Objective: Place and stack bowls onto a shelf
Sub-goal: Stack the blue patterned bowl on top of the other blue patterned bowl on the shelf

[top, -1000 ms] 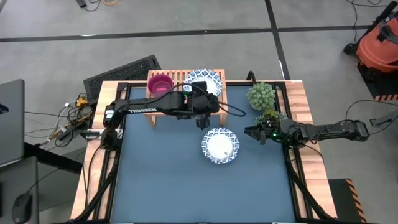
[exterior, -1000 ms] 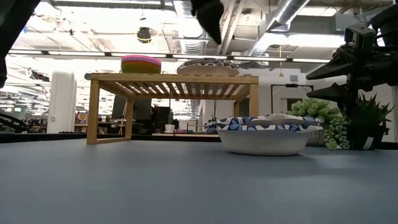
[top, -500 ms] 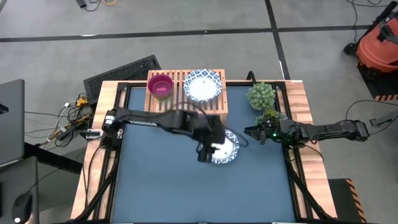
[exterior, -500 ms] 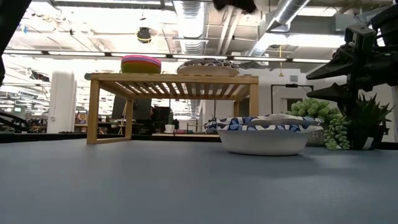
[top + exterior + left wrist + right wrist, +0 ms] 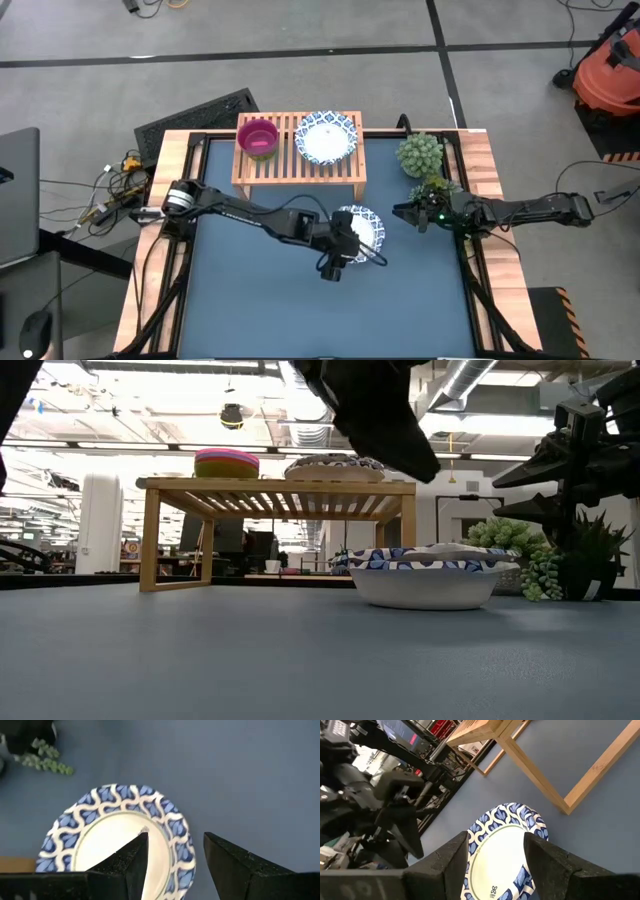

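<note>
A white bowl with a blue patterned rim (image 5: 362, 230) (image 5: 424, 574) rests on its base on the blue table. My left gripper (image 5: 343, 250) (image 5: 175, 840) hangs open above that bowl's near-left rim, clear of it in the low view (image 5: 385, 420). One finger stands over the bowl's inside and the other beyond the rim. On the light-wood shelf (image 5: 298, 165) (image 5: 275, 486) sit a stack of small bowls with magenta on top (image 5: 258, 137) (image 5: 226, 462) and a second white bowl (image 5: 327, 137) (image 5: 334, 468). My right gripper (image 5: 405, 213) (image 5: 495, 870) waits open at the table's right side.
Two potted green plants (image 5: 420, 153) (image 5: 432, 188) stand by the table's right edge, just beyond my right gripper, and show in the low view (image 5: 525, 555). The blue table surface (image 5: 260, 290) stretches left and near of the bowl. A wooden border (image 5: 485, 170) frames the table.
My left gripper has moved from just in front of the shelf toward the table's near edge and a little right. It has come down over the white bowl on the table. Both white bowls and the stack have stayed where they were.
</note>
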Action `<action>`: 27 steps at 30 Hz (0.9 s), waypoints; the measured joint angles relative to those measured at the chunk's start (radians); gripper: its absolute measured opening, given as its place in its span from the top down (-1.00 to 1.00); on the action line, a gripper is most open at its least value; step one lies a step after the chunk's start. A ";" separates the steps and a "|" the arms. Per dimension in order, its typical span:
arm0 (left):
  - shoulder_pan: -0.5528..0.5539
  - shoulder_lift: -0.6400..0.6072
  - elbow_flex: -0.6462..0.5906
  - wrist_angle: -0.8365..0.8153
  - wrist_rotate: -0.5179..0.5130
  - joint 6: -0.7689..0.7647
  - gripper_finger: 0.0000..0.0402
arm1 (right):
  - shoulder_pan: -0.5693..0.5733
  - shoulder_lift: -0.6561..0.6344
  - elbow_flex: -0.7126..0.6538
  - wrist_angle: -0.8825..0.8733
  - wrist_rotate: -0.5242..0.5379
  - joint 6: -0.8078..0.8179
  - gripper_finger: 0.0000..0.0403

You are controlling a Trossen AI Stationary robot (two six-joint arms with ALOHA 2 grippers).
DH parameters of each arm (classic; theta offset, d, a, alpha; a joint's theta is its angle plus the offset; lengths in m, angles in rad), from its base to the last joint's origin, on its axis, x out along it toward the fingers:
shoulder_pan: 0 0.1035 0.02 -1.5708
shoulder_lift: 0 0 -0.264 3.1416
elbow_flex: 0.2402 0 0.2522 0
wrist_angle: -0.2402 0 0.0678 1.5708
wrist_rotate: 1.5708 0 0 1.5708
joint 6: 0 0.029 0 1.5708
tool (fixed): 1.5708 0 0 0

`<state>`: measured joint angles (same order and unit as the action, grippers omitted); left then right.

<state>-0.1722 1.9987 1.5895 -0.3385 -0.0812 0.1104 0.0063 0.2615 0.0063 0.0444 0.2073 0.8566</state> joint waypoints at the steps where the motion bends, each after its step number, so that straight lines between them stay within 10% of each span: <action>1: -0.004 -0.001 -0.018 0.029 0.001 -0.001 0.12 | 0.000 0.000 0.000 0.000 0.000 0.000 -0.08; 27: -0.022 0.054 -0.110 0.152 -0.028 -0.006 0.12 | -0.001 0.000 0.000 0.000 -0.001 0.001 -0.08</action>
<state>-0.1937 2.0523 1.4797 -0.1868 -0.1088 0.1048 0.0057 0.2617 0.0063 0.0444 0.2068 0.8572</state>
